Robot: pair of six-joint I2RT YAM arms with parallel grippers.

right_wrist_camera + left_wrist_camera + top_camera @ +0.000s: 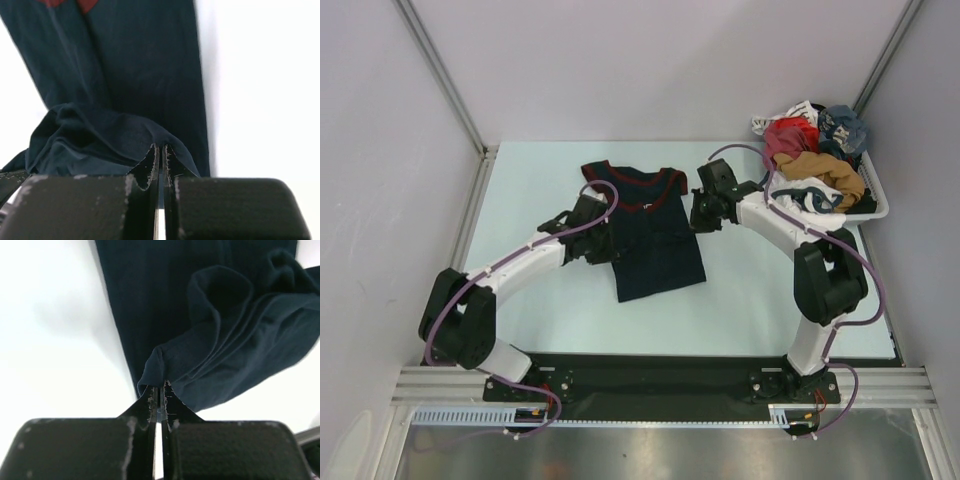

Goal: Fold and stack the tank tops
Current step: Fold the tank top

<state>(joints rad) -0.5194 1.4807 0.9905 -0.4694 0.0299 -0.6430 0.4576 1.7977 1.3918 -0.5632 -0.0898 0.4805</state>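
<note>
You have a pale table (770, 300) between white walls.

Top view: the navy tank top (655, 245) lies flat near the table middle. The neck w/ maroon trim (640, 185) points to the far wall and the hem points to the arm bases. The left gripper (603, 243) is at its left edge and the right gripper (700, 222) at its right edge, both approx. halfway down the sides. At far right a white basket (876, 205) holds a pile of clothes (810, 155): red, tan, blue and white pcs.

Left wrist view: the left gripper (159, 390) is clenched, jaws almost together, w/ a fold of the navy tank top (215, 315) pinched at the tips. The cloth bunches in wrinkles to the right.

Right wrist view: the right gripper (160, 152) is clenched the same way on the tank top's edge (135, 75). The cloth rises in a ridge at left, and the maroon trim (55, 2) shows at the top.
</note>
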